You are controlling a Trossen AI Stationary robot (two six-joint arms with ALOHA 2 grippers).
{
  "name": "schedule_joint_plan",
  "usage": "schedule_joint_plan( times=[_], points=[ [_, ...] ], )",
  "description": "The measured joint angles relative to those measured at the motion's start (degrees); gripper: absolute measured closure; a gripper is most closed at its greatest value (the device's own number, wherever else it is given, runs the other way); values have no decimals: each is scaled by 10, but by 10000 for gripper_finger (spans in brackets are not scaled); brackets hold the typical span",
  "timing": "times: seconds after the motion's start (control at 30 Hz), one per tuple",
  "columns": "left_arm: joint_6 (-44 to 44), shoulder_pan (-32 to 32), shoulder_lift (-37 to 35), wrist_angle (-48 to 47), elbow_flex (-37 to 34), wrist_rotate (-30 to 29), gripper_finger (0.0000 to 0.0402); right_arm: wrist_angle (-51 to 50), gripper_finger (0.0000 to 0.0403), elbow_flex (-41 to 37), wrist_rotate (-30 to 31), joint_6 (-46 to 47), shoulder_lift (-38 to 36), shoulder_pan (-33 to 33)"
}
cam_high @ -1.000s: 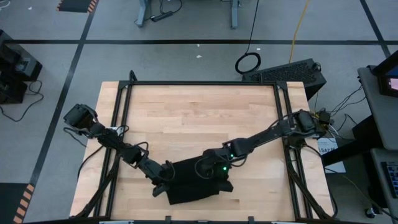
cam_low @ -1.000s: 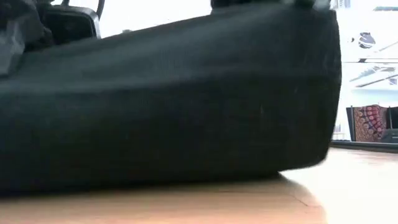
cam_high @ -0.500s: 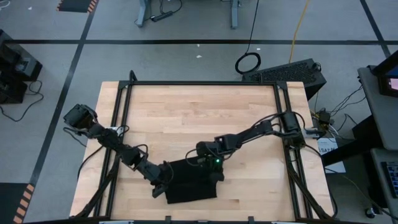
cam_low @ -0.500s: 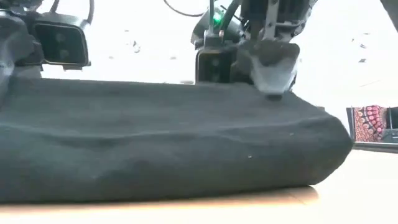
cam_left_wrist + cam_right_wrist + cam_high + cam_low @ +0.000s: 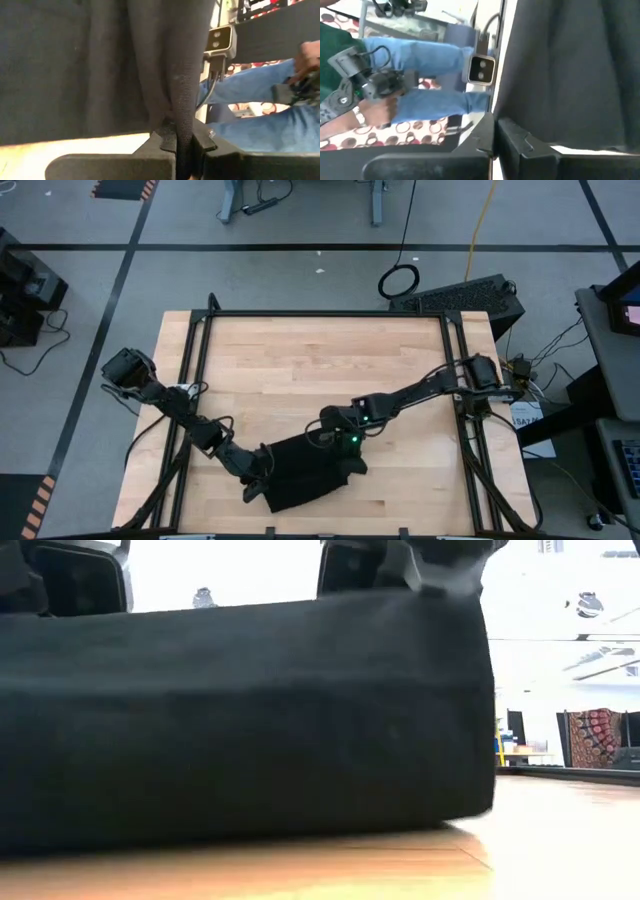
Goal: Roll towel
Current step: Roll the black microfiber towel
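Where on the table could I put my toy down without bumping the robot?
The far half of the table, up by the black frame, is bare wood. The near middle is crowded: the towel lies there with the left hand and right hand on it.

- The towel [image 5: 305, 480] is plain black, with no pattern showing.
- The tabletop [image 5: 320, 370] is pale blond wood in narrow planks, framed by black rails.
- Both arms are dark; a small green light [image 5: 354, 439] glows on the right one.
- The floor [image 5: 300, 270] is grey with black tape lines.
- A yellow cable [image 5: 480, 220] crosses it.
- A person's trousers [image 5: 427, 60] are light blue denim.
- A cloth [image 5: 415, 131] behind them is white with red and brown rings.
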Motion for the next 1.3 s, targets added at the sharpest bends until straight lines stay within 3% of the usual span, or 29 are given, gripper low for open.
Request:
schedule_joint_plan(
  times=[0.3,0.47,0.8,1.0,1.3],
  points=[
    [19,-15,0,-46,0,-44,391,9,400,0,-6,57,-15,0],
    [20,-15,9,-67,0,-58,391,8,400,0,-3,37,3,-18],
    [15,-17,44,-71,0,-58,391,-22,400,0,153,4,6,-40],
    [15,-16,44,-57,0,-58,391,-67,399,0,182,-27,26,-30],
    [15,-16,44,-52,0,-63,391,-90,399,0,301,-31,37,-20]
  ],
)
